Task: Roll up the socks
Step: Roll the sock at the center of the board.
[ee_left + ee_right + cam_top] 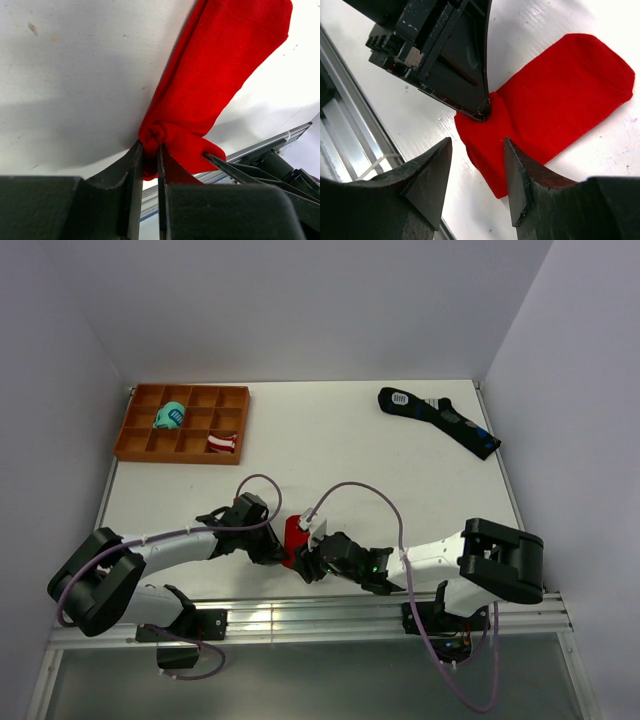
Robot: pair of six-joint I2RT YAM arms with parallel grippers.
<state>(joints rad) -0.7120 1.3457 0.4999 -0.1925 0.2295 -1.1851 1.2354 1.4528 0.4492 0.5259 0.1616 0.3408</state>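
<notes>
The socks (294, 533) lie at the near edge of the tabletop (330, 440) as a flat red strip, with their near end bunched and pinched tight in the left end effector (150, 150). The right end effector (477, 145) hangs over that same end, jaws spread, gripping nothing. From above, both arms hide much of the fabric. Far left, an orange tray (130, 437) holds a teal bundle (170, 418) and a red-and-white striped bundle (222, 443) in separate compartments — black socks (440, 418) lie far right.

text: none legible | white label (399, 398) on black sock (445, 422): unreadable
</notes>
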